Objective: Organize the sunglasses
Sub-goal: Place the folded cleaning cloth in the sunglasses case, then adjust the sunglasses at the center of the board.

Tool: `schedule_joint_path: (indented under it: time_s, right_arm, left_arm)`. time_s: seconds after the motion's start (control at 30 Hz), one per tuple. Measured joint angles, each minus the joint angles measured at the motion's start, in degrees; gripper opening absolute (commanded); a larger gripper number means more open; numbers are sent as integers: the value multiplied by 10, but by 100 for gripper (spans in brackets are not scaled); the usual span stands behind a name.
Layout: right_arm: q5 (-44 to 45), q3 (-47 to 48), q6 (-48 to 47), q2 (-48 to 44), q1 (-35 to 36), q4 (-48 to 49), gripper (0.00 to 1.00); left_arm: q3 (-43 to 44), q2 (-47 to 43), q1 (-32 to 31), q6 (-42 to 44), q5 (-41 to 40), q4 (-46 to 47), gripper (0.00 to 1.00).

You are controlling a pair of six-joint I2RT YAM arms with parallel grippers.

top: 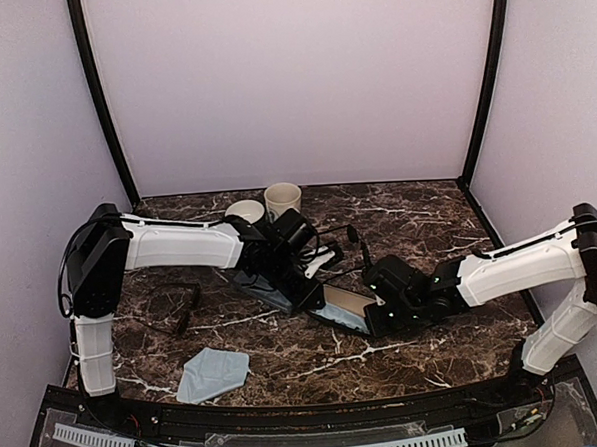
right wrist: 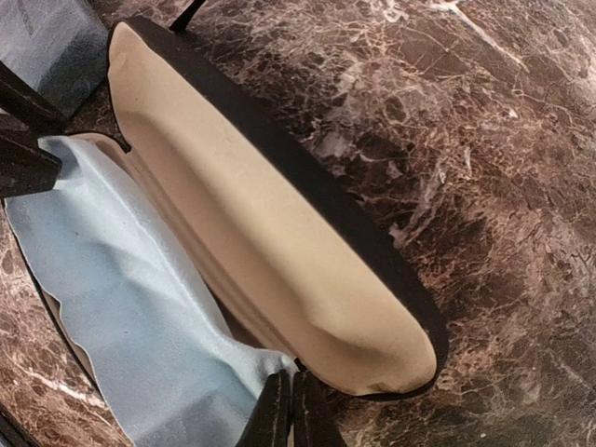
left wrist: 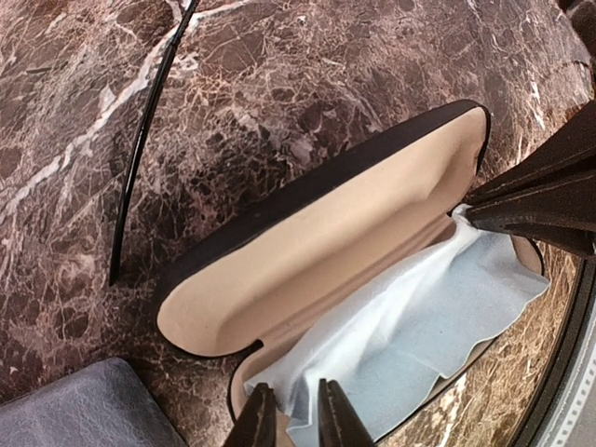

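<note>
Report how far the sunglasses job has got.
Done: the black oval case with beige lining lies open, a pale blue cloth spread inside. In hand: the left gripper, jaws slightly apart, and the right gripper, jaws shut, sit at its ends, neither holding glasses. Left: the thin black wire-framed glasses and the brown thick-framed pair lie outside it, uncased.
</note>
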Motion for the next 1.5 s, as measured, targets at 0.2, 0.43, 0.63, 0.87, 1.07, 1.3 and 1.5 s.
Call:
schedule_joint_path:
  time_s: [0.2, 0.43, 0.63, 0.87, 1.07, 1.3, 1.5]
  right_arm:
    - [5, 5, -5, -4, 0, -19, 7]
    - [15, 11, -9, -31, 0, -32, 14]
    - [14, 11, -19, -36, -1, -36, 24]
    - [4, 11, -22, -35, -5, -34, 26]
    - [-8, 11, -24, -36, -5, -30, 30]
    - [-15, 10, -22, -76, -5, -28, 48]
    - [-21, 28, -36, -96, -5, -26, 64]
  left_arm:
    - [8, 0, 0, 1, -4, -8, 24]
    - [20, 0, 0, 2, -20, -11, 32]
    - [20, 0, 0, 1, -31, -11, 36]
    - [9, -5, 0, -2, -33, -6, 38]
    - [-27, -32, 0, -11, -35, 13, 45]
    - [-99, -108, 0, -30, -62, 52, 55]
    - [-196, -219, 0, -53, -119, 94, 67]
